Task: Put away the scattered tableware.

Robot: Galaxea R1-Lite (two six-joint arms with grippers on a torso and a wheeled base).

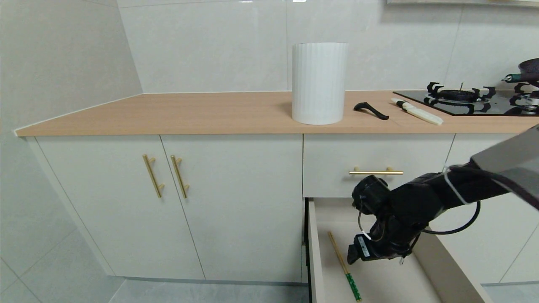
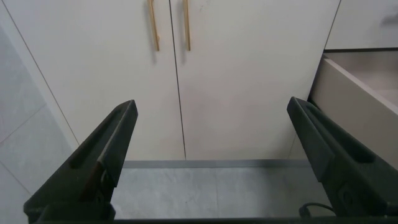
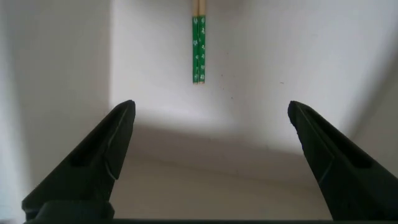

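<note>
- Right fingers (image 3: 99,162) spread wide and empty in the drawer (image 1: 315,252); chopsticks (image 1: 343,267) lie at their eight o'clock.
- Left fingers (image 2: 99,162) likewise open, empty.
- Next: fetch the black utensil (image 1: 370,110), perhaps a spoon, from the bench (image 1: 189,111), twelve o'clock.

Matt wood-grain tabletop (image 1: 189,113); glossy wall tiles (image 1: 210,42); brushed golden metal drawer handle (image 1: 375,172); wooden chopsticks (image 1: 344,265), green-painted ends.

chopsticks (image 3: 198,43): cut by view edge; pan (image 1: 531,66): cut off at edge
</note>
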